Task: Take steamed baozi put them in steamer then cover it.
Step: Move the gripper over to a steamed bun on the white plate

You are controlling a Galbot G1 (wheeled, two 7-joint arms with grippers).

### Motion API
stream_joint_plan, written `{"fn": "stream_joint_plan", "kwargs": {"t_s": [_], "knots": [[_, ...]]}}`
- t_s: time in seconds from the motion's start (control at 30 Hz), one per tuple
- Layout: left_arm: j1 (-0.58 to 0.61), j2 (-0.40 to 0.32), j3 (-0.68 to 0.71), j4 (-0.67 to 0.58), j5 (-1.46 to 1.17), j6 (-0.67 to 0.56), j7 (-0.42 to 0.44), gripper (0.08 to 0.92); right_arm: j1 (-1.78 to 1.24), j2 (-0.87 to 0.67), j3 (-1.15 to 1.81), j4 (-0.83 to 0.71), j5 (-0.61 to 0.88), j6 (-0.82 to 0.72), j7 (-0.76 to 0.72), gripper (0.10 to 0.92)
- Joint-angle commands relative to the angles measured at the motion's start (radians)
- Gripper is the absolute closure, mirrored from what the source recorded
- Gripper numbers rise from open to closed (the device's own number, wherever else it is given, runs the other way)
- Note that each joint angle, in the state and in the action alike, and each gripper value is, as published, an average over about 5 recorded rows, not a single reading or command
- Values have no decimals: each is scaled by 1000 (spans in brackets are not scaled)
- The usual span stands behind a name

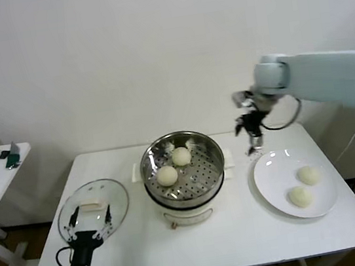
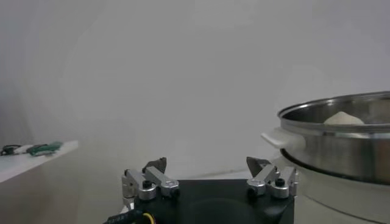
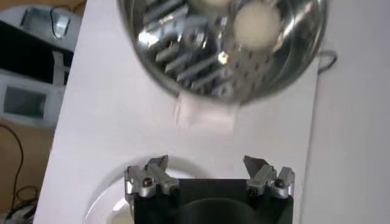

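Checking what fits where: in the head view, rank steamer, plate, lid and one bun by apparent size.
1. Steamer and plate: look alike, not ranked.
2. Lid: slightly smaller, though nearly the same.
3. Bun: by far the smallest.

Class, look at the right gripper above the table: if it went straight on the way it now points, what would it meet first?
The right gripper, open and empty, points down over the far rim of the plate. Going straight on, it would probably meet that rim first, not the steamer beside it; depth is hard to judge.
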Motion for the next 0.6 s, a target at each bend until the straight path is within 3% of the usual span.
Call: {"fn": "stream_joint_plan", "kwargs": {"t_s": [0.03, 0.6], "knots": [[12, 1, -12, -2, 6, -1, -1, 177, -214, -298, 126, 59, -267, 27, -2, 203], [53, -22, -41, -24, 37, -4, -2, 177, -569, -230, 376, -118, -399, 86, 7, 203]]}}
